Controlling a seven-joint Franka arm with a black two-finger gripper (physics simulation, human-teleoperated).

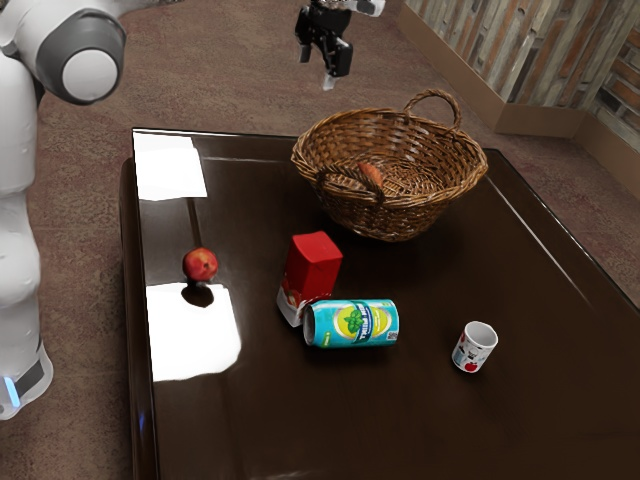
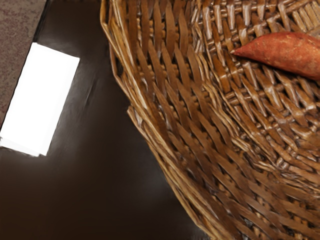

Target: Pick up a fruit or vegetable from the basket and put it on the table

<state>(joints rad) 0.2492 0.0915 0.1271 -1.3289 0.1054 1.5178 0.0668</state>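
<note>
Hanging w/ fingers apart: tool (image 1: 317, 68), higher than basket (image 1: 395, 215) on table (image 1: 420, 420); sweet potato (image 2: 285, 52) in basket.

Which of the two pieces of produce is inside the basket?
The tapered orange sweet potato; the round red fruit sits outside the basket, on the table.

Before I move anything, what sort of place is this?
Probably a rustic-looking indoor room, perhaps for living or dining: a glossy dark brown table, a mottled brown floor, and a rough plank-like wall with a tan baseboard.
</note>
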